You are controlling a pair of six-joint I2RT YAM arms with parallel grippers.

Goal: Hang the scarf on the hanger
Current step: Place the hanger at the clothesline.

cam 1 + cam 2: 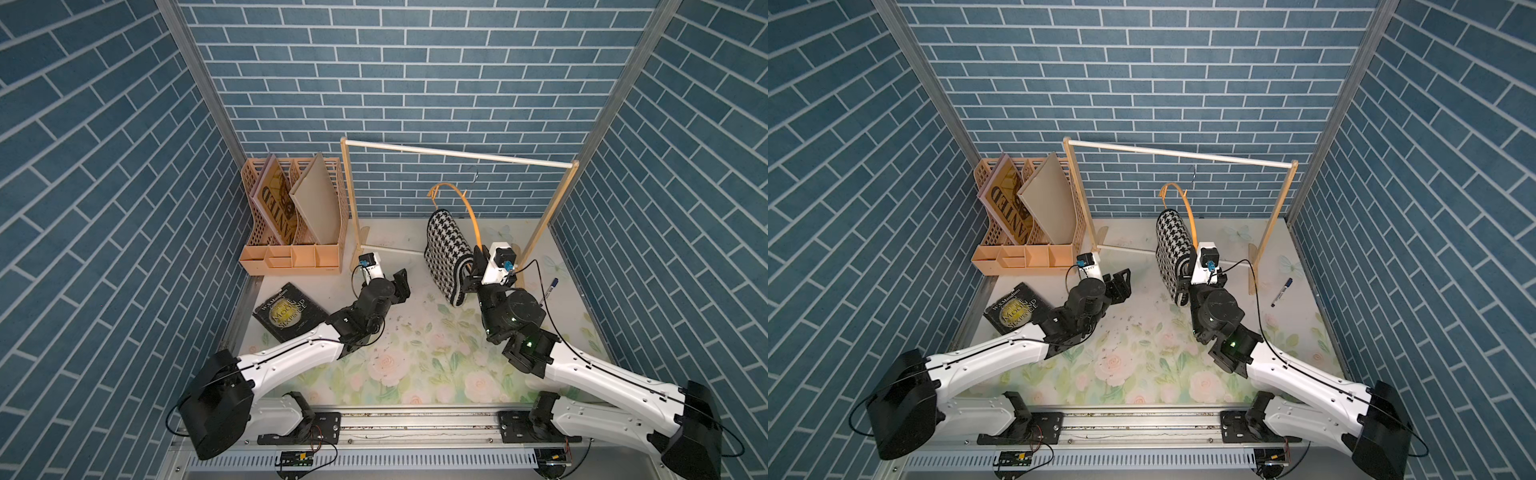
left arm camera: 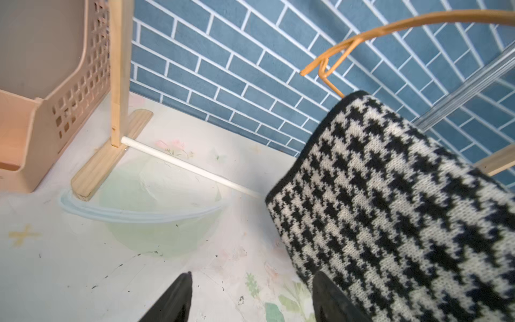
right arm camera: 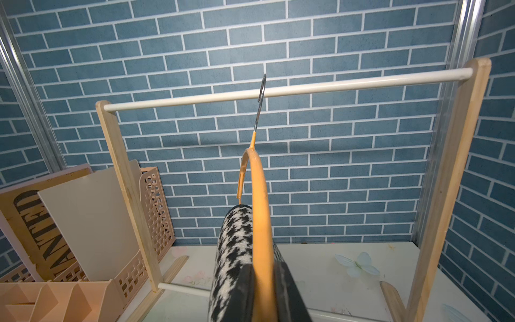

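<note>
- Clamps hanger (image 3: 259,195) end in right gripper (image 3: 263,276); long axis straight ahead, toward rail (image 3: 306,89).
- Has left gripper (image 2: 252,276) spread, empty; scarf (image 2: 390,209) near, off to its right.

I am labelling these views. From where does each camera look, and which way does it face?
Top views: high above the arm bases, looking down at the table and back wall; the left arm and right arm show whole.
Left wrist: on the left arm, low, facing the scarf and rack; the open left gripper shows.
Right wrist: on the right arm, facing up along the hanger to the rail; the right gripper, shut on the hanger, shows.
Shared: both wrist views show scarf, hanger, rack.
</note>
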